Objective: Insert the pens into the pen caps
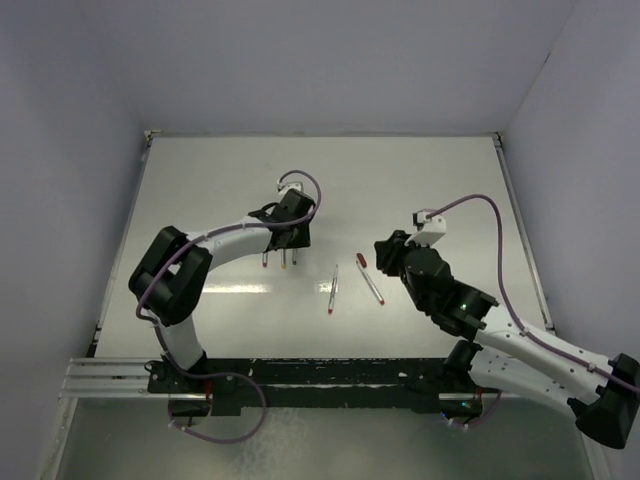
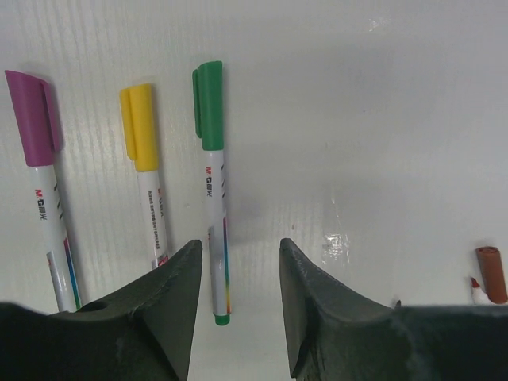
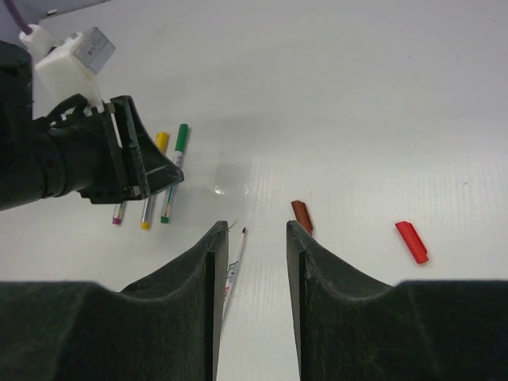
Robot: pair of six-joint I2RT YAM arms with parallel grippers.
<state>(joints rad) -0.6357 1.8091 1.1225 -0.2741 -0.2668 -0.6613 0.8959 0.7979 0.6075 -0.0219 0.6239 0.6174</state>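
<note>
Three pens lie side by side under my left gripper (image 1: 290, 242), wearing magenta (image 2: 32, 119), yellow (image 2: 139, 127) and green (image 2: 209, 103) caps. The left gripper (image 2: 238, 254) is open; the green-capped pen's body (image 2: 216, 238) lies on the table between its fingers, near the left one. Two uncapped pens (image 1: 333, 290) (image 1: 370, 283) lie mid-table. My right gripper (image 3: 254, 238) is open and empty above one uncapped pen (image 3: 236, 258). A dark red cap (image 3: 302, 216) lies loose just past its right finger, and a red cap (image 3: 411, 242) lies farther right.
The white table (image 1: 220, 180) has raised side rails and grey walls around it. The left arm (image 3: 71, 155) shows in the right wrist view, close to the three capped pens. A reddish cap (image 1: 362, 260) lies beside the right gripper (image 1: 388, 255).
</note>
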